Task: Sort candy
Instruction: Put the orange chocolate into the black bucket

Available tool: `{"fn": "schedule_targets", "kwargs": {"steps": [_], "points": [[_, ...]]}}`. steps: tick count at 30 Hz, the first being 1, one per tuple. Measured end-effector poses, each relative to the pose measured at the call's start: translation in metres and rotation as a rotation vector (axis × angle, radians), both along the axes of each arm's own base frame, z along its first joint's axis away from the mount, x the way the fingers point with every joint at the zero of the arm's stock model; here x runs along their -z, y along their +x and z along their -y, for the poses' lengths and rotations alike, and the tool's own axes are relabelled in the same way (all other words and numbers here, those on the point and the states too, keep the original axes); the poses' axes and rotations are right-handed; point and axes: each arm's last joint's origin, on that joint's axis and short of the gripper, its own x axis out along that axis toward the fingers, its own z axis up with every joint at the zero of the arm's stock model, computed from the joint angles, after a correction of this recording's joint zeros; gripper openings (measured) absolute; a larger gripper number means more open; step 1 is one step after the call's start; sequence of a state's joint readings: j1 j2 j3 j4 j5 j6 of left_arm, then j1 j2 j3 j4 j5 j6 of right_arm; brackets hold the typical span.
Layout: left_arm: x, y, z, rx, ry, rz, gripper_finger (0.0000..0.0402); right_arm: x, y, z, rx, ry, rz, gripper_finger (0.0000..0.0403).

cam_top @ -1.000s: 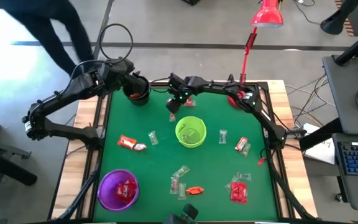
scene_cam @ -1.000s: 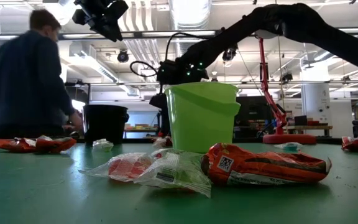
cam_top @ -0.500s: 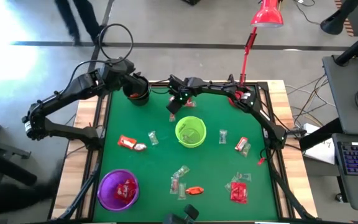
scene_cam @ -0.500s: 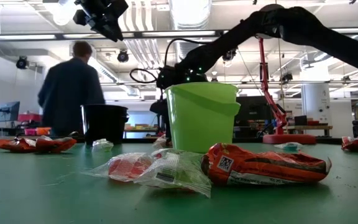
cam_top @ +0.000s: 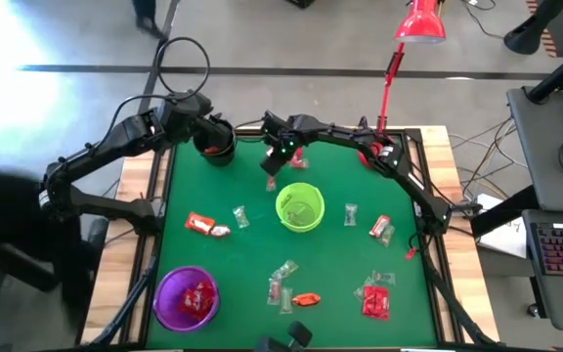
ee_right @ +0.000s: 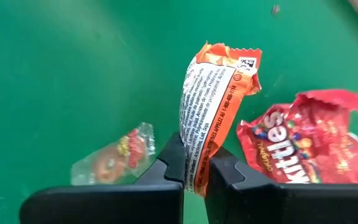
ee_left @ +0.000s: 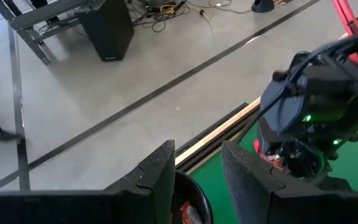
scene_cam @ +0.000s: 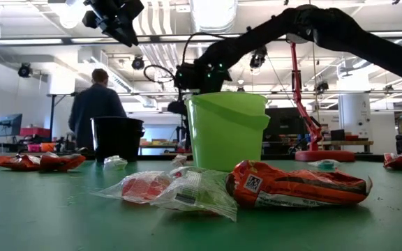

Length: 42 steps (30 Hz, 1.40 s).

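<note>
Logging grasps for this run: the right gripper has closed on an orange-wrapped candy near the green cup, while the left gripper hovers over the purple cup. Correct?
One thing is off: the left gripper hovers over the black cup, not the purple cup, as the high view shows. The rest stands: the right gripper is closed on an orange-wrapped candy near the green cup.

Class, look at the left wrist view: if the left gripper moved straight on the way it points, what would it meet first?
Most likely the black cup just beyond the left gripper, its rim between the open fingers; depth is unclear.
</note>
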<state>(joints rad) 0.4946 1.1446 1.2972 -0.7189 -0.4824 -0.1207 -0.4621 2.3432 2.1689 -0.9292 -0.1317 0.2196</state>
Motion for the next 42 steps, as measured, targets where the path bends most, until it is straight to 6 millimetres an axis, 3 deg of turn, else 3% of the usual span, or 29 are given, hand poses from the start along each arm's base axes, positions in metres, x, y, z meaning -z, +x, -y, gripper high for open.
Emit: {"fn": "schedule_targets", "kwargs": {"steps": [7, 13, 25, 35, 42], "points": [[0.0, 0.0, 0.0, 0.0, 0.0, 0.0, 0.0116, -0.048, 0.006, 0.0, -0.025, -0.054, 0.088, 0.0013], [0.0, 0.0, 0.0, 0.004, 0.003, -0.007, 0.0116, -0.074, 0.002, -0.002, -0.025, -0.089, 0.155, 0.0013], [0.006, 0.005, -0.004, 0.037, -0.038, -0.019, 0.0115, -0.096, 0.001, -0.021, -0.112, -0.131, 0.182, 0.0013], [0.031, 0.031, -0.017, 0.192, -0.208, -0.046, 0.0114, -0.122, 0.003, -0.061, -0.306, -0.198, 0.207, 0.0013], [0.033, 0.027, -0.024, 0.217, -0.26, -0.036, 0.0114, -0.145, -0.007, -0.075, -0.354, -0.223, 0.225, 0.0013]]}}
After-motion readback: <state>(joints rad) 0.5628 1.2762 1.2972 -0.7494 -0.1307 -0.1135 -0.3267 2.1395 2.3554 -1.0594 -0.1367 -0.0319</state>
